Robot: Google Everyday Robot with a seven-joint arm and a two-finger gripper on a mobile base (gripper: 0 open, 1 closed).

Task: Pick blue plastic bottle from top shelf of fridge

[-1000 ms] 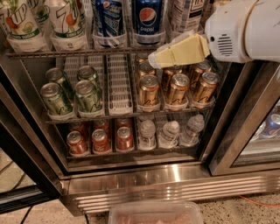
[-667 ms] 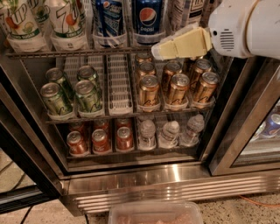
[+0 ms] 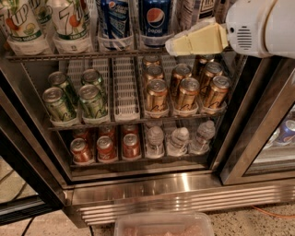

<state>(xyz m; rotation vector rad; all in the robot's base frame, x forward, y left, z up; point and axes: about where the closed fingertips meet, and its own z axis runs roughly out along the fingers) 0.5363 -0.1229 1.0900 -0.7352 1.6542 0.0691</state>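
We face an open steel fridge (image 3: 161,196) with a dark door frame, a ribbed shiny base and three levels of wire racks full of drinks.

A bulky white robot arm (image 3: 262,25) enters from the upper right corner, in front of the fridge's right side.

The top shelf (image 3: 69,56), a grey wire rack with a thin front rail, runs across the upper part of the view. On it, from left to right, stand two white-and-green soda bottles (image 3: 69,23), two dark blue cola bottles (image 3: 154,18), and at the right end a whitish bottle (image 3: 196,11). We see only its lower part with a pale label, cut off by the top edge.

The pale yellow gripper (image 3: 177,45) sticks out leftward from the arm. It sits level with the top shelf's front rail, just below and in front of the whitish bottle and beside the right cola bottle. We cannot make out whether it is apart or together, and it does not appear to hold anything.

On the middle rack, green cans (image 3: 92,99) stand left, a white ribbed divider (image 3: 125,92) stands in the centre, and gold-brown cans (image 3: 184,92) fill the right.

On the lowest rack, red cans (image 3: 105,147) sit left and small clear water bottles (image 3: 177,140) sit right.

A clear plastic tub (image 3: 163,225) lies at the bottom edge, below the fridge base.
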